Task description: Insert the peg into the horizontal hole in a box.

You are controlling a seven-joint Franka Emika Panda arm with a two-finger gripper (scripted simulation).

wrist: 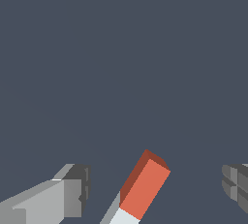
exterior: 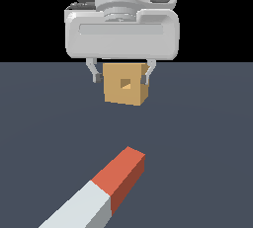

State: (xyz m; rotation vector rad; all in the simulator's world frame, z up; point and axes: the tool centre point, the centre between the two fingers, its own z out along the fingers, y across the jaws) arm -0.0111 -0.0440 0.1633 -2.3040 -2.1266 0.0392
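Observation:
The peg (exterior: 101, 190) lies flat on the dark floor near the exterior view's bottom edge, with its red-orange half pointing toward the box (exterior: 114, 92) and its white half nearer the camera. The tan box stands farther back, and its small square hole (exterior: 125, 84) faces the camera. My gripper (exterior: 122, 78) hangs open high above the floor, its fingers framing the box in the picture without holding anything. In the wrist view the peg's red end (wrist: 145, 186) shows on the floor between my two fingers (wrist: 72, 191), well apart from them. The box is out of the wrist view.
Flat dark grey floor (exterior: 207, 133) spreads all around the peg and the box. No other objects show in either view.

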